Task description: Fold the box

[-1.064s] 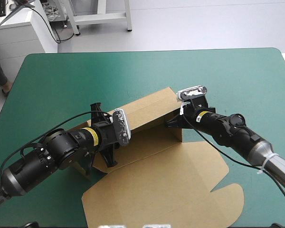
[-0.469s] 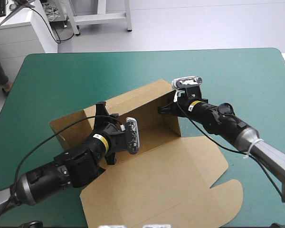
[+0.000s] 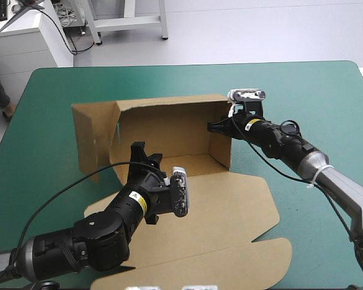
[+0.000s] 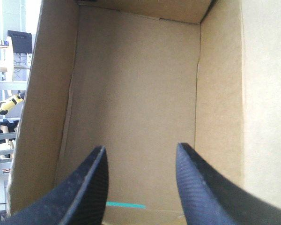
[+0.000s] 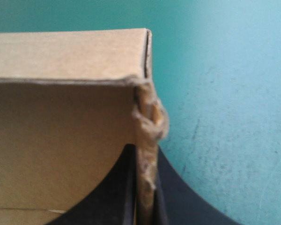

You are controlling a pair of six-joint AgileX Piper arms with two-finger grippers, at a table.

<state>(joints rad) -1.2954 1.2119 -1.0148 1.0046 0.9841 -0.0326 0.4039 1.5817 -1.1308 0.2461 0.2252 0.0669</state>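
The brown box [image 3: 169,130] stands in the middle of the table with its back wall and right wall raised. A side flap [image 3: 94,142] stands out at its left end, and the lid [image 3: 206,229] lies flat toward the near edge. My right gripper [image 3: 218,127] is shut on the top edge of the right wall, at its frayed corner [image 5: 150,122]; its fingers [image 5: 126,187] pinch the board. My left gripper [image 3: 146,154] hovers at the box's open front, pointing inside. In the left wrist view its fingers [image 4: 96,178] stand apart before the box's back wall, holding nothing.
The teal-green cover [image 3: 290,90] runs bare beyond and to the right of the box, up to the far edge [image 3: 187,64]. The flat lid panel reaches close to the table's near edge. A white cabinet [image 3: 24,48] stands off the far left corner.
The box's back wall has swung from a low tilt to upright and its left flap has opened out. My left arm has drawn back toward the near edge. My right gripper moved farther off with the wall.
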